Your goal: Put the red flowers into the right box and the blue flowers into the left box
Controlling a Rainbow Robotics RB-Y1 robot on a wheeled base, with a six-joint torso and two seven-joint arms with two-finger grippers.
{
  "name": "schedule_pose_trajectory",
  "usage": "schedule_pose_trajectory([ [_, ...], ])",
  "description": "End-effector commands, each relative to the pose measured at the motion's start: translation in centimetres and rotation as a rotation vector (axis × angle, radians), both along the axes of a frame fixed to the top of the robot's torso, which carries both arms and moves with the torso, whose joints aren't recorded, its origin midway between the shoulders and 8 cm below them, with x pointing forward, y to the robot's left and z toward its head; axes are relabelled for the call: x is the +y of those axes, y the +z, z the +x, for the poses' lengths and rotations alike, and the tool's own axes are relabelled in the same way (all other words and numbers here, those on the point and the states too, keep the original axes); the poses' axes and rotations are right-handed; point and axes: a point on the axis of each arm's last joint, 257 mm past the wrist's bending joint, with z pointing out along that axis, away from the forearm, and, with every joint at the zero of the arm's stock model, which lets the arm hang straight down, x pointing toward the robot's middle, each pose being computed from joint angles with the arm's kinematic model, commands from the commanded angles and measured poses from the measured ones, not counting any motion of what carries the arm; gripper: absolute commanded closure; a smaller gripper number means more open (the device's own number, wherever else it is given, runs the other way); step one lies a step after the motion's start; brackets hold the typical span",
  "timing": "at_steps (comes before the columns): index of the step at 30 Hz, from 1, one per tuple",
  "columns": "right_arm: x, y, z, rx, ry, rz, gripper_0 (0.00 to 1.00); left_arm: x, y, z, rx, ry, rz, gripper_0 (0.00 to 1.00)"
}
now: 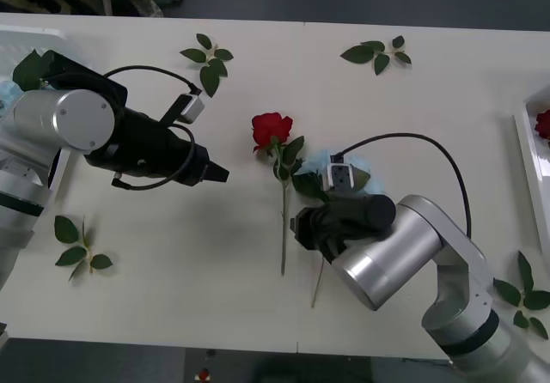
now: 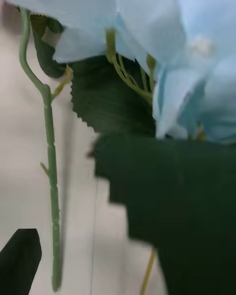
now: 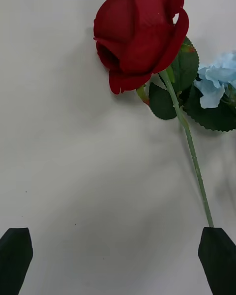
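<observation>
One of the red flowers (image 1: 271,129) lies in the middle of the table, its stem running toward the near edge; its bloom (image 3: 140,34) is close in the left wrist view. My left gripper (image 1: 216,174) hovers open just left of that bloom with nothing between its fingers (image 3: 14,255). One of the blue flowers (image 1: 321,161) lies right of the rose, mostly under my right gripper (image 1: 302,228). Its pale petals (image 2: 162,29) and a dark leaf (image 2: 172,211) crowd the right wrist view. One black finger (image 2: 19,258) sits at the corner, so this gripper is open. Another red bloom (image 1: 543,124) rests in the right box (image 1: 526,155).
Loose green leaf sprigs lie at the back left (image 1: 209,59), back middle (image 1: 376,53), near left (image 1: 79,247) and near right (image 1: 522,301). A white box corner (image 1: 34,33) shows at the far left, behind the left arm. The near middle of the table is bare.
</observation>
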Motion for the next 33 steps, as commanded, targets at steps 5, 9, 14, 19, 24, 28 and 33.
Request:
schedule_pose_trajectory([
  [5, 1.4, 0.8, 1.4, -0.009, -0.050, 0.067, 0.05, -1.3, 2.0, 0.4, -0.047, -0.024, -0.024, 0.01],
  [9, 1.7, 0.5, 1.9, -0.011, -0.055, 0.074, 0.06, -1.4, 1.4, -0.1, -0.034, -0.032, -0.027, 0.01],
  [14, 1.7, -0.3, 2.4, 0.000, -0.066, 0.068, 0.05, -2.1, 0.6, -0.8, -0.023, -0.059, -0.017, 0.01],
  [19, 1.7, -1.0, 2.8, 0.001, -0.069, 0.067, 0.05, -3.0, 0.2, -0.7, -0.033, -0.061, -0.021, 0.01],
  [24, 1.9, -1.5, 3.0, 0.006, -0.067, 0.071, 0.05, -3.7, -0.9, 0.1, -0.072, -0.048, 0.000, 0.01],
  [28, 1.9, -1.8, 3.3, 0.006, -0.067, 0.069, 0.13, -4.8, -2.2, 1.0, -0.099, -0.027, -0.030, 0.01],
  [33, 1.8, -2.0, 3.4, 0.008, -0.069, 0.067, 0.45, -6.2, -4.0, 1.7, -0.130, -0.019, -0.047, 0.01],
])
